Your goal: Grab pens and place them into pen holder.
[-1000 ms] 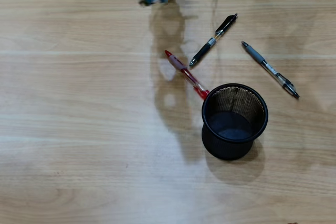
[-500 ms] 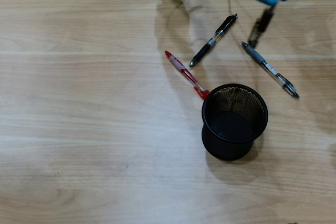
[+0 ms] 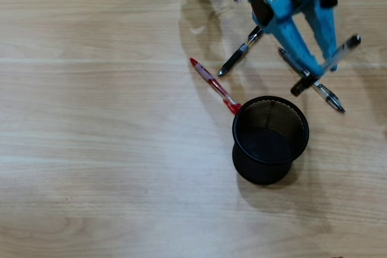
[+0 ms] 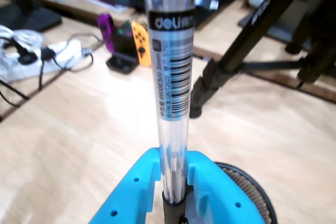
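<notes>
Overhead view, read from its left to its right: the red pen lies on the wooden counter, slanting from 10 o'clock to 4 o'clock, with its lower end touching the rim of the pen holder. That black mesh cup stands upright and nothing can be made out inside it. At about 11 o'clock of the cup lies the black pen, slanting toward 1 o'clock, its upper end hidden under the blue arm. At about 1 o'clock of the cup the hand hangs over the counter, closed on the clear pen, which sticks out toward 2 o'clock while its black cap end points down toward the cup's rim, just beside it but apart from it. Beneath the hand lies the grey-and-clear pen, partly covered, its tip showing at 4 o'clock of the hand.

In the wrist view, power cords and a strip lie at far left on the counter, then a small stand with purple and orange game controllers. In the middle the clear pen rises straight toward 12 o'clock, clamped between the two blue fingers of the hand. The mesh rim of the pen holder shows at lower right, and black tripod legs stand behind.
</notes>
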`<control>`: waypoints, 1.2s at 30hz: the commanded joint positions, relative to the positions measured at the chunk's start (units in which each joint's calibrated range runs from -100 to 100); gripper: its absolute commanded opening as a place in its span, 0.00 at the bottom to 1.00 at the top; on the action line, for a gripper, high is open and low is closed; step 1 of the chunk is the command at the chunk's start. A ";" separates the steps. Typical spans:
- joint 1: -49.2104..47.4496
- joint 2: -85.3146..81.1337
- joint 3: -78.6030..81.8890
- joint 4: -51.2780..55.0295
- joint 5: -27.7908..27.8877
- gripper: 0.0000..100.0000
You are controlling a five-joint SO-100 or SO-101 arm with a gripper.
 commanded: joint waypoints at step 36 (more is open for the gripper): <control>9.14 -4.29 -0.34 13.40 5.17 0.16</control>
